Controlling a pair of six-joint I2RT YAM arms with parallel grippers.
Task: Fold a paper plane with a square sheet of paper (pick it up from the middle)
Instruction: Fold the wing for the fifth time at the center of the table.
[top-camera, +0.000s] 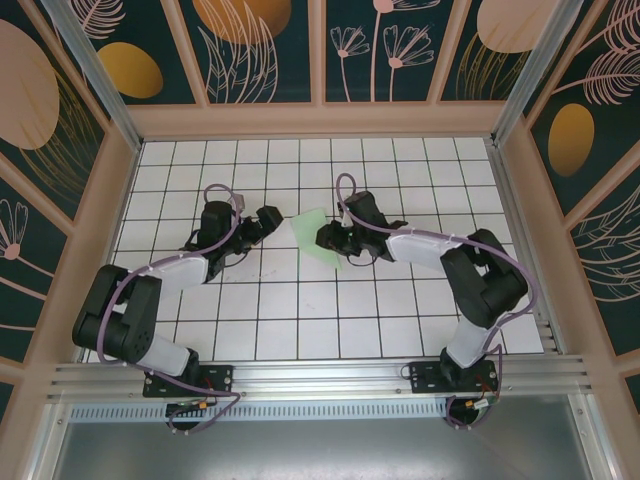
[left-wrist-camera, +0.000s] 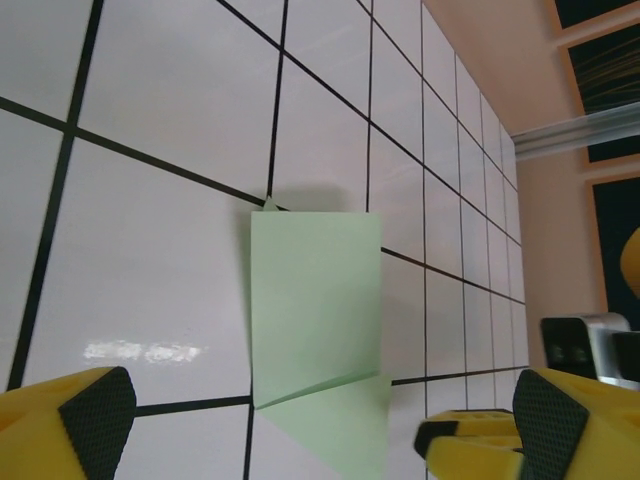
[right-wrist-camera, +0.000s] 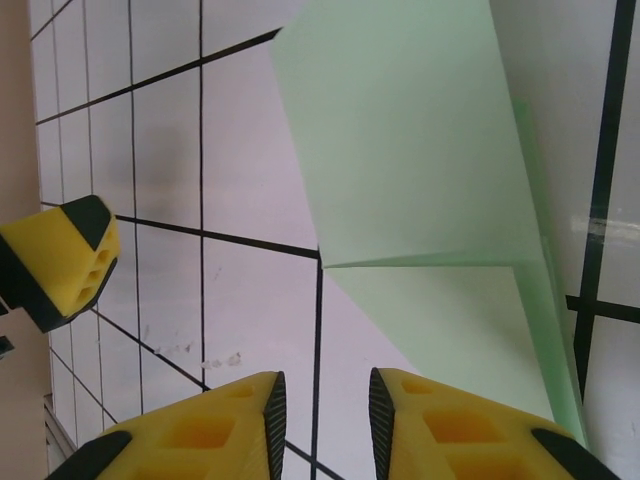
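The left gripper (top-camera: 268, 224) hung low over the tiled counter (top-camera: 300, 305) with its jaws spread wide, facing the sheet of paper (top-camera: 313, 236) as if ready to pin or take its near edge. The pale green sheet lay mid-counter between the two arms, part-folded, one flap doubled over along a slanted crease. At its right side, the right gripper (right-wrist-camera: 327, 395) had its jaws drawn narrow, one fingertip over the sheet's corner. Whether it pinched or merely pressed the paper I could not tell.
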